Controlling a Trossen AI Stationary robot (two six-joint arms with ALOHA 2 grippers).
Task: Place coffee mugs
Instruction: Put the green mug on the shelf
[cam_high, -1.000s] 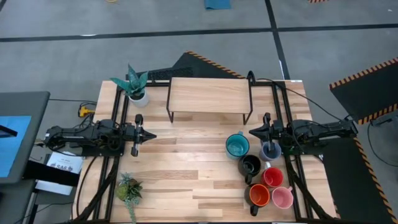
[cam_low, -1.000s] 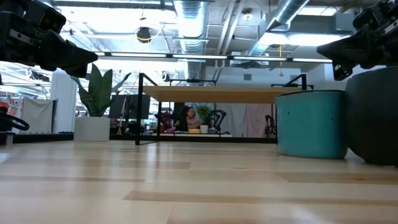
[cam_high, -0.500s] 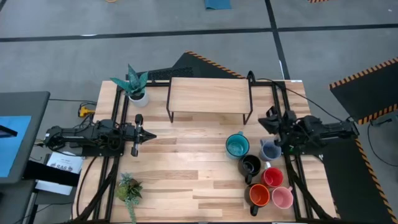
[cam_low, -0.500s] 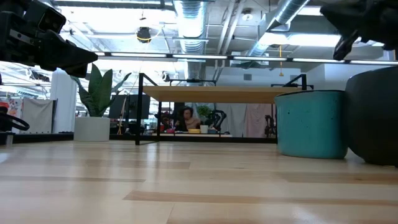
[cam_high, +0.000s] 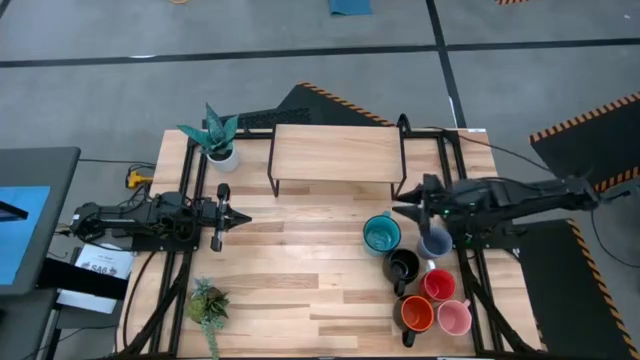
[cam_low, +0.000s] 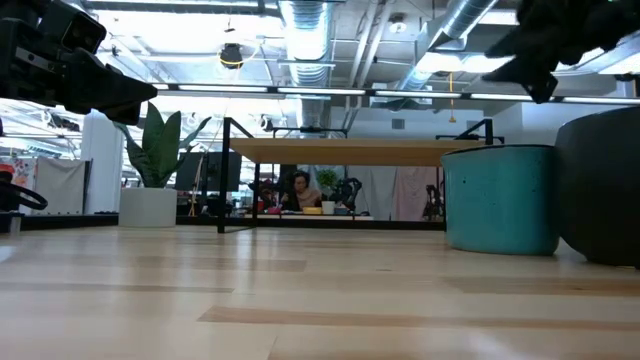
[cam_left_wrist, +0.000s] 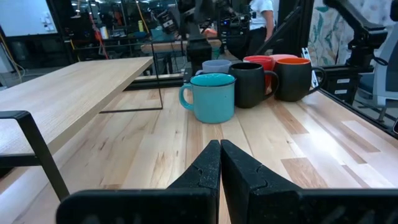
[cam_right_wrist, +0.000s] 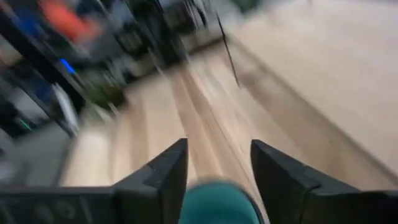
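— Right gripper (cam_high: 404, 212) has just sprung wide; I've brought it from beside the grey-blue mug (cam_high: 434, 243) to above the teal mug (cam_high: 381, 234).

— Holding anything?

— No. All six mugs sit clustered at the table's right, so I'd guess teal goes first.

mugs (cam_high: 420, 275): 6 | potted plants (cam_high: 214, 140): 2 | shelf (cam_high: 336, 154): 1 | arms: 2
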